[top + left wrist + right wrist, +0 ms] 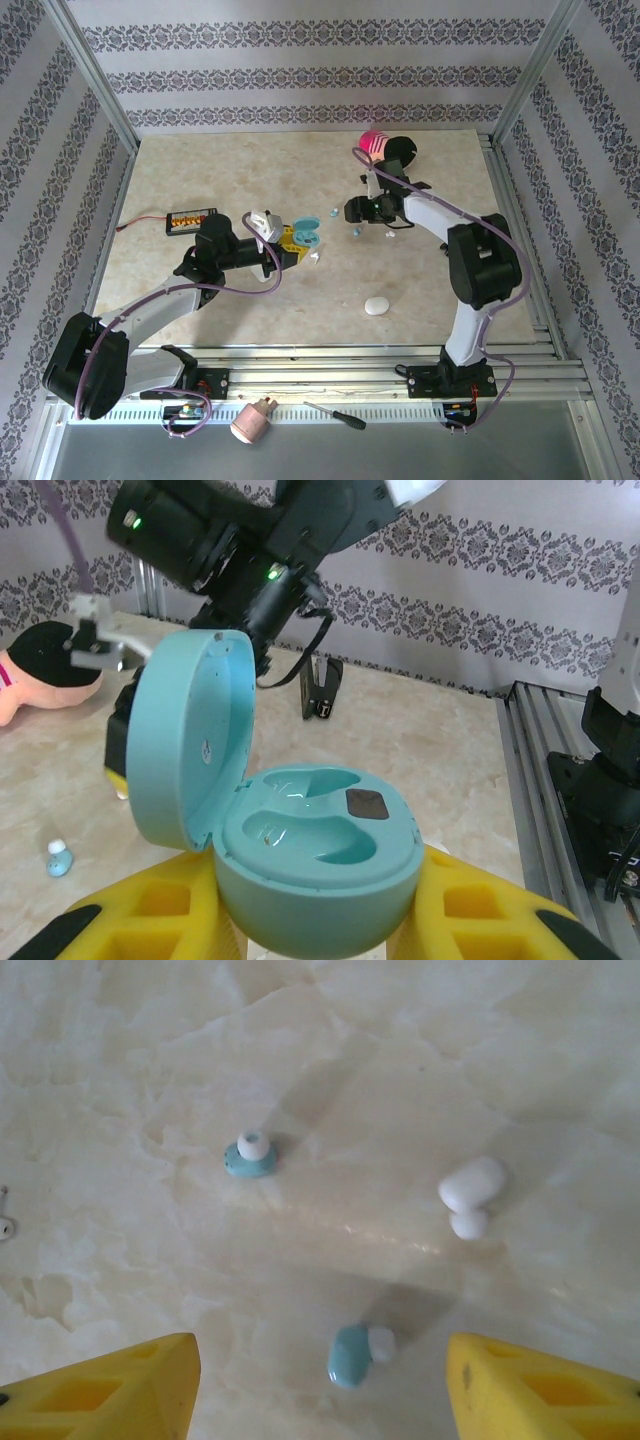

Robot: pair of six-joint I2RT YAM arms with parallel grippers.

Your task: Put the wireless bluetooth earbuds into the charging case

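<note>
The left hand point(318, 905) is clenched on the light blue charging case point(320, 830), which sits between its yellow fingers point(150, 910). The case's lid point(185, 740) stands open on its hinge, and the two moulded wells face up.

The right hand point(320, 1390) hovers over the marbled table point(400, 1050) with its fingers spread wide, grasping nothing. Three of the wireless bluetooth earbuds lie loose on the table under it. One light blue earbud point(352, 1353) lies between the two fingers, a second light blue one point(250, 1154) lies farther off, and a white earbud point(470, 1192) lies to the side, all apart from each other. In the top view a white pebble-shaped case point(377, 306), closed, lies nearer the arm bases, well apart from both hands.
</note>
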